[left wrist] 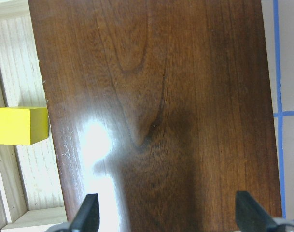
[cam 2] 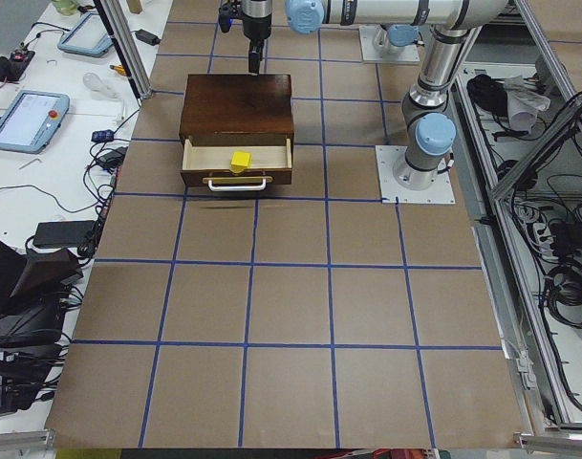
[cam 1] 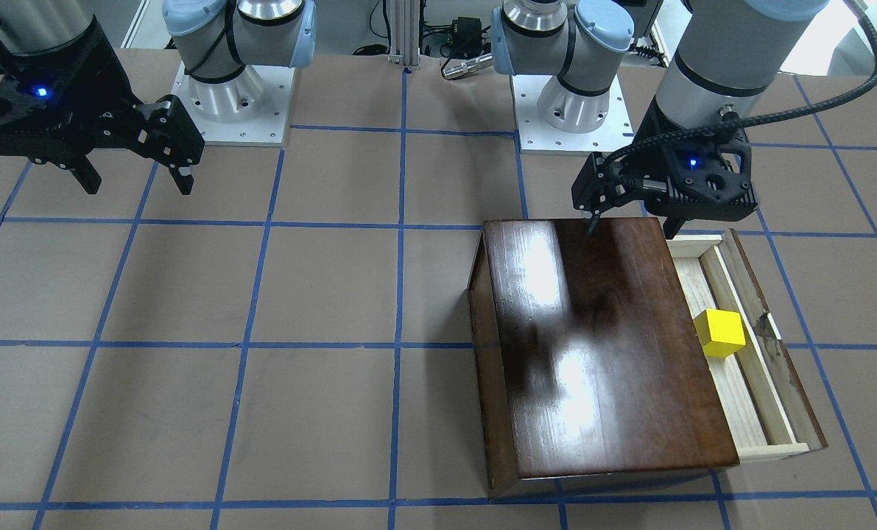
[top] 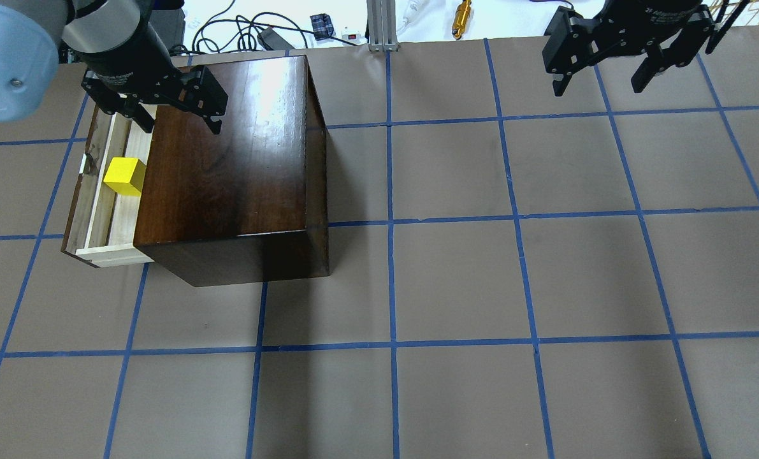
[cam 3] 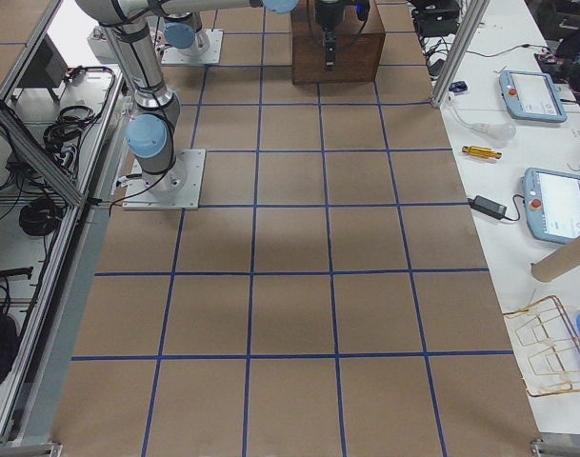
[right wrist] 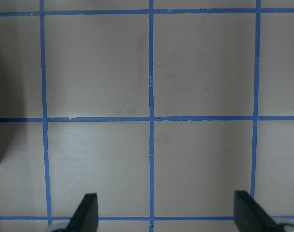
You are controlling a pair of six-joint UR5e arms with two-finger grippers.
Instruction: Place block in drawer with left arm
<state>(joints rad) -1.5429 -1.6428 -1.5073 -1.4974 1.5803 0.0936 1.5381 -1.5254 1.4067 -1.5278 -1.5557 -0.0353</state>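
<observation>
Blue-taped desk (cam 1: 261,412), glossy dark-brown wooden box (cam 1: 593,346) with pale drawer (cam 1: 747,412) pulled out, yellow block (cam 1: 719,333) lying inside it, left end effector (cam 1: 633,224) spread empty above the box's far edge, right end effector (cam 1: 138,180) likewise spread empty, well apart over the desk

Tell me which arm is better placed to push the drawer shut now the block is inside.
Left, probably. The left gripper hangs open over the box, just beside the open drawer holding the block. The right gripper is open too, but far across the table.
</observation>
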